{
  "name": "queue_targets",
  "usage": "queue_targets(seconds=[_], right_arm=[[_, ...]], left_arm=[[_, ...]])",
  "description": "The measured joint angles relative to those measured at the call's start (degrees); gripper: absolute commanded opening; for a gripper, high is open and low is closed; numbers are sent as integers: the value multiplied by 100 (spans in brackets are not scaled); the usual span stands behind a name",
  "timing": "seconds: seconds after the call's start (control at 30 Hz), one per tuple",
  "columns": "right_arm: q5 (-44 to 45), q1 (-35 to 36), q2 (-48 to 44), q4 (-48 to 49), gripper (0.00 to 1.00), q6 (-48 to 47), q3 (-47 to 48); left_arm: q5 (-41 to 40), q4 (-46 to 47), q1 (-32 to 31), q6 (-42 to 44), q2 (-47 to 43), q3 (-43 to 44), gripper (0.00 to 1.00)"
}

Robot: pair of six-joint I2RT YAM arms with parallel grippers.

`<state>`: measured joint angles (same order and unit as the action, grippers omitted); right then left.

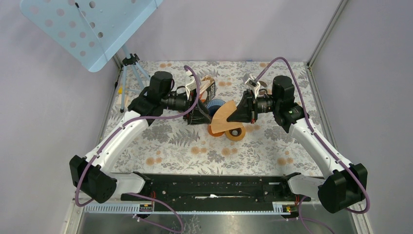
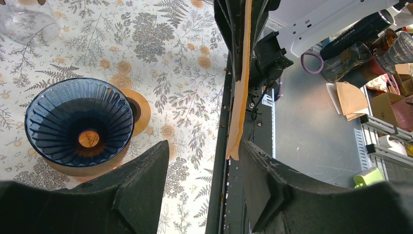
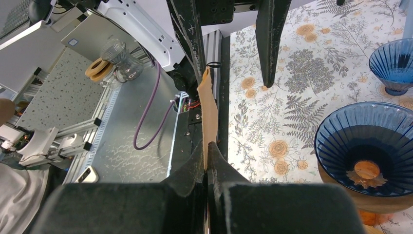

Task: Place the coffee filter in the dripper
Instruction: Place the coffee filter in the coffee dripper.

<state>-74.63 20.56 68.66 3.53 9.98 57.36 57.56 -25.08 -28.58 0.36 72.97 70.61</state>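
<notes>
Brown filter [image 3: 210, 112] clamped edge-on in right fingers [image 3: 191, 169]; left fingers [image 2: 146, 168] spread, filter edge between them; blue dripper [image 2: 48, 112] open alongside.

Low in the frame, the right pincer [image 3: 208, 156] pinches the tan coffee filter [image 3: 210, 112] edge-on; the blue dripper [image 3: 367, 156] sits at lower right on the flowered worktop [image 3: 292, 107].

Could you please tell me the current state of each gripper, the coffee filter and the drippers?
right gripper: shut on the coffee filter.
left gripper: open, fingers either side of the filter, not gripping.
coffee filter: folded flat, held off the table, not yet in the dripper.
dripper: upright on its stand, empty.
second dripper: upright on the table.
</notes>
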Motion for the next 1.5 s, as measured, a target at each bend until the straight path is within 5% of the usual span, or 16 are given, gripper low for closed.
queue_targets(seconds=[1.5], right_arm=[[-7, 0, 0, 116, 0, 201, 2]], left_arm=[[-76, -4, 11, 0, 33, -44, 55]])
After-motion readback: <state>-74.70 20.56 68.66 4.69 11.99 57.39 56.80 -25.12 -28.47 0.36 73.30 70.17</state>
